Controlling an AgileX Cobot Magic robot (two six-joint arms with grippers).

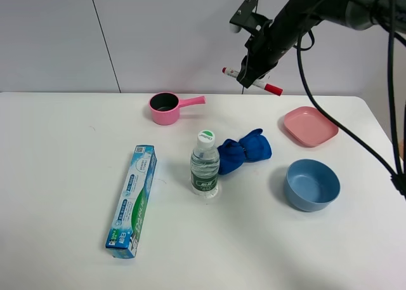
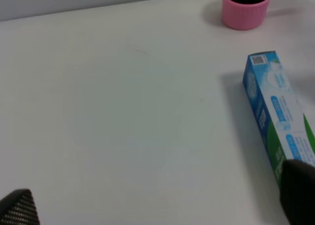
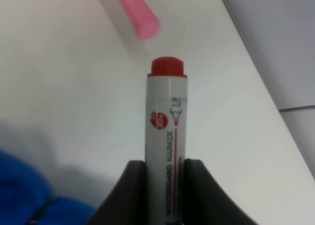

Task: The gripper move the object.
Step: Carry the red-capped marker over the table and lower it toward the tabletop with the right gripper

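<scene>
The white marker pen (image 1: 252, 80) with red cap and red end is held high in the air above the back of the table, roughly level, by my right gripper (image 1: 250, 71). In the right wrist view the pen (image 3: 166, 136) sticks out between the two dark fingers (image 3: 130, 195), which are shut on it. My left gripper (image 2: 157, 205) is out of the exterior view; the left wrist view shows its two fingertips (image 2: 298, 190) far apart over bare table, open and empty.
On the white table (image 1: 63, 176): a pink ladle cup (image 1: 166, 108), a water bottle (image 1: 205, 165), a blue cloth (image 1: 244, 150), a pink plate (image 1: 309, 125), a blue bowl (image 1: 311, 184) and a toothpaste box (image 1: 132, 201), also in the left wrist view (image 2: 278, 116).
</scene>
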